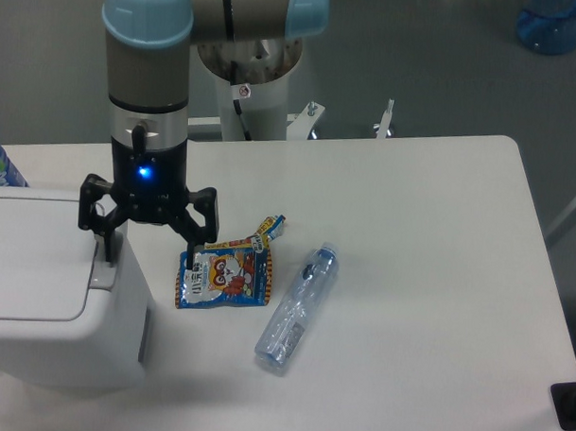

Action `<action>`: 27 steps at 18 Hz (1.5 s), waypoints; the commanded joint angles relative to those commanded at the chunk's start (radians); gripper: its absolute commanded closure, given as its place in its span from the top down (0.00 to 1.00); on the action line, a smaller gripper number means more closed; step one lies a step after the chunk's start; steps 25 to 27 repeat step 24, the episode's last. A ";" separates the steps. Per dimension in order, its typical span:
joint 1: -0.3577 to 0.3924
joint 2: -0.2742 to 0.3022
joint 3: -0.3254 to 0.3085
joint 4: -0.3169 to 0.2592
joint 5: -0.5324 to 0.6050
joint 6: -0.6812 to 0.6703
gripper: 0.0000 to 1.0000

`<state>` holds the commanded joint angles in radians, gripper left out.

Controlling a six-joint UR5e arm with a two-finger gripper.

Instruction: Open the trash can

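Trash can [48, 302] lid's down, nothing done; my gripper [152, 249] hangs spread wide, one finger probably at its 3 o'clock tab.

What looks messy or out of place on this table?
Two things look like litter beside the closed trash can: a clear plastic bottle lying on its side, and a colourful snack packet lying flat near it. Nothing looks spilled. The open gripper hangs over the bin's right edge.

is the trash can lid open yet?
No, the trash can has its flat lid panel lying down and closed, with the open gripper hanging at its right edge near the push tab.
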<state>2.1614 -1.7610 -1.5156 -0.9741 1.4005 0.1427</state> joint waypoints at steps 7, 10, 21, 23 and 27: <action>0.000 0.003 0.026 0.005 0.002 0.012 1.00; 0.009 0.000 0.072 0.005 0.009 0.017 1.00; 0.110 0.029 0.089 -0.066 0.224 0.310 1.00; 0.133 0.031 0.087 -0.081 0.224 0.340 1.00; 0.136 0.031 0.089 -0.083 0.224 0.345 1.00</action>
